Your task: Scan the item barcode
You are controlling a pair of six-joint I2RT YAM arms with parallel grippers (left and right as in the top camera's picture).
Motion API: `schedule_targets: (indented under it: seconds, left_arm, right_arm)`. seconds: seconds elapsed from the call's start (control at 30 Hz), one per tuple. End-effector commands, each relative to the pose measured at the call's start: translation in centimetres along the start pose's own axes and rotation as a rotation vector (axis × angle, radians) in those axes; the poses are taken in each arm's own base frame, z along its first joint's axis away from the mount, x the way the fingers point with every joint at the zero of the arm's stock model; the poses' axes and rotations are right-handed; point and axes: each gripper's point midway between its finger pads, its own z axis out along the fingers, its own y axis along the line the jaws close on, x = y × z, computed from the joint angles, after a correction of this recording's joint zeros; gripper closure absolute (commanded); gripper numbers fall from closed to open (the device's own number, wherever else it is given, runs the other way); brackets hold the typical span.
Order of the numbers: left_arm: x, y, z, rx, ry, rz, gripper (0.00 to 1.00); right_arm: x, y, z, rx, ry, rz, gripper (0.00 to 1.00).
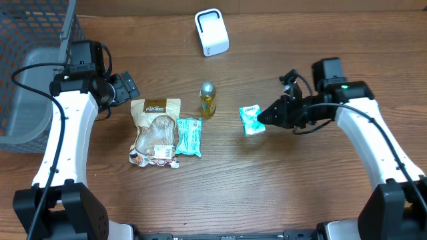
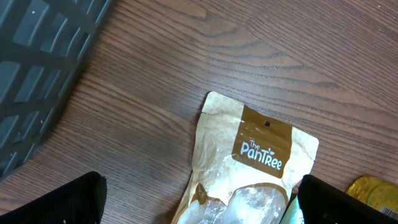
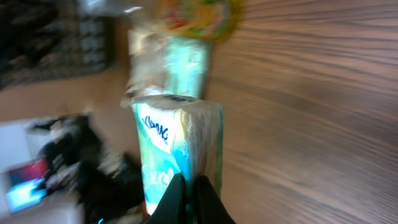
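The right gripper [image 1: 261, 119] is pinched closed on one end of a small tissue pack [image 1: 251, 120], its dark fingers [image 3: 177, 198] meeting at the pack's edge. The pack is soft and plastic-wrapped, white and teal with blue script lettering on its face. The wrist view is too blurred to read the lettering or pick out a barcode. It sits just right of the little yellow bottle [image 1: 207, 99] standing mid-table, and I cannot tell whether it touches the wood. The right arm comes in from the far right of the bottle, forearm bent at the elbow and the wrist stretched level toward the bottle. The left gripper [image 1: 130, 87] hangs wide open and holding nothing, to the left of the bottle, above the top corner of a brown snack pouch [image 1: 155, 130]. That arm rises from the near edge and folds over at the top. On the wooden table [image 1: 300, 193] I count two arms, one tissue pack, one bottle, one brown pouch lying flat down and left of the bottle, and one teal packet [image 1: 189, 136] right against the pouch below the bottle. One white scanner [image 1: 211, 32] stands beyond the bottle, and one grey basket [image 1: 33, 73] is far to its left.
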Motion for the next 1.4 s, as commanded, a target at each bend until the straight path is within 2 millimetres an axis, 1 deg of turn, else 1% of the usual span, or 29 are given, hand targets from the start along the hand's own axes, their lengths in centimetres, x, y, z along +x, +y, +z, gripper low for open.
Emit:
schedule_targets:
  seconds: [0.0, 0.2, 0.27, 0.3, 0.43, 0.57, 0.77, 0.93, 1.0, 1.07, 1.17, 1.27, 1.37]
  left_arm:
    - [-0.5, -0.3, -0.7, 0.014, -0.020, 0.009, 0.00]
    - [-0.5, -0.3, -0.7, 0.014, -0.020, 0.009, 0.00]
    - [-0.5, -0.3, -0.7, 0.014, -0.020, 0.009, 0.00]
    - [-0.5, -0.3, -0.7, 0.014, -0.020, 0.009, 0.00]
    - [-0.5, -0.3, -0.7, 0.014, -0.020, 0.009, 0.00]
    - [-0.5, -0.3, -0.7, 0.014, -0.020, 0.009, 0.00]
    - [-0.5, -0.3, -0.7, 0.014, -0.020, 0.009, 0.00]
    - [-0.5, -0.3, -0.7, 0.014, -0.020, 0.009, 0.00]
    - [-0.5, -0.3, -0.7, 0.014, -0.020, 0.009, 0.00]
    - [-0.5, -0.3, -0.7, 0.014, -0.020, 0.009, 0.00]
    - [-0.5, -0.3, -0.7, 0.014, -0.020, 0.009, 0.01]
    - [-0.5, -0.3, -0.7, 0.014, -0.020, 0.009, 0.01]
    - [-0.5, -0.3, -0.7, 0.014, -0.020, 0.009, 0.00]
  right_arm:
    - [-0.8, -3.5, 1.2, 0.304, -0.071, 0.172, 0.96]
    - [-2.4, -4.5, 2.1, 0.577, -0.233, 0.157, 0.96]
    - [-2.8, -4.4, 2.2, 0.669, -0.292, 0.122, 0.96]
    - [-3.0, -4.1, 2.3, 0.724, -0.326, 0.078, 0.96]
    - [-3.2, -3.5, 2.4, 0.834, -0.386, -0.012, 0.96]
    - [-2.8, -3.8, 3.0, 0.930, -0.391, -0.068, 0.96]
    - [-1.7, -5.9, 4.2, 1.075, -0.332, -0.116, 0.96]
    - [-1.0, -8.2, 4.8, 1.188, -0.276, -0.134, 0.96]
    - [-0.9, -8.9, 4.8, 1.226, -0.261, -0.139, 0.96]
    - [-0.8, -9.1, 4.9, 1.231, -0.253, -0.138, 0.96]
    - [-0.8, -9.0, 5.1, 1.218, -0.254, -0.136, 0.96]
    - [-0.7, -8.8, 5.7, 1.182, -0.241, -0.127, 0.96]
    - [-0.6, -8.7, 6.1, 1.164, -0.237, -0.123, 0.92]
